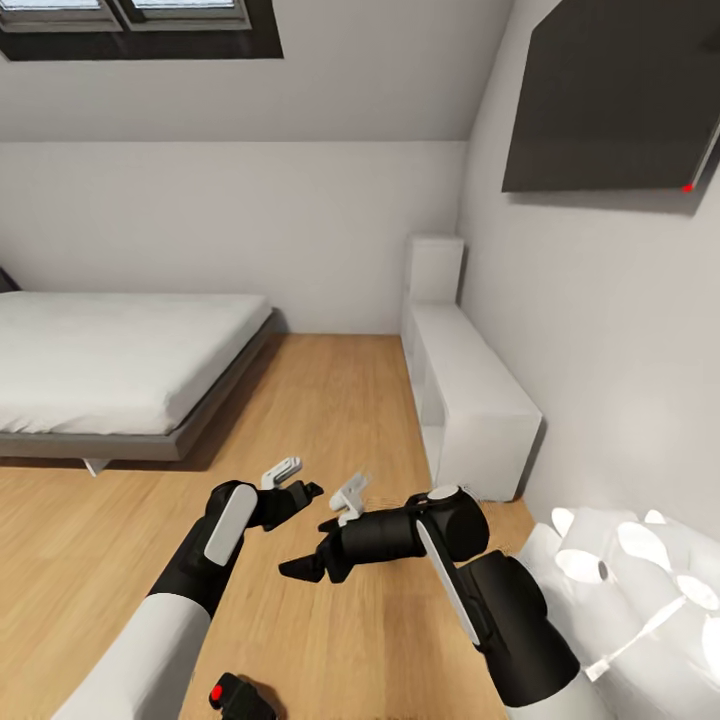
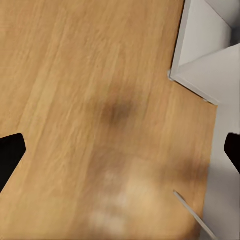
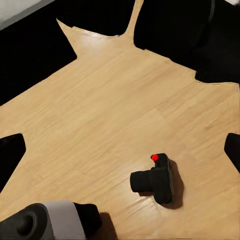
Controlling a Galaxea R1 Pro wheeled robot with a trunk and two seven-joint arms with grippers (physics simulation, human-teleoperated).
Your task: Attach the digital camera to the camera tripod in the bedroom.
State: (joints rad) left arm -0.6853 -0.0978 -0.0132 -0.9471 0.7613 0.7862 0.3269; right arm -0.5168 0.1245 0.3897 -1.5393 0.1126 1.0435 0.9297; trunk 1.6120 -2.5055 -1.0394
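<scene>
Camera [image 3: 156,180]: small, rigid, judged light; lies on the floor [image 3: 110,115] below the right tool [image 1: 300,568], untouched. Body sides are advised for gripping, lens avoided. Right tool spread wide, empty; left tool [image 1: 312,491] likewise.

The camera [image 3: 156,179] lies on the plank floor [image 3: 110,110], black and boxy, its round red button [image 3: 154,157] on top and its lens barrel sticking out to one side. It casts a small shadow on the boards. The right gripper [image 3: 120,157] has its two dark fingertips [image 3: 10,152] at opposite edges, spread wide, with nothing between them. Black robot parts and a white-and-grey segment [image 3: 47,220] border the floor.
</scene>
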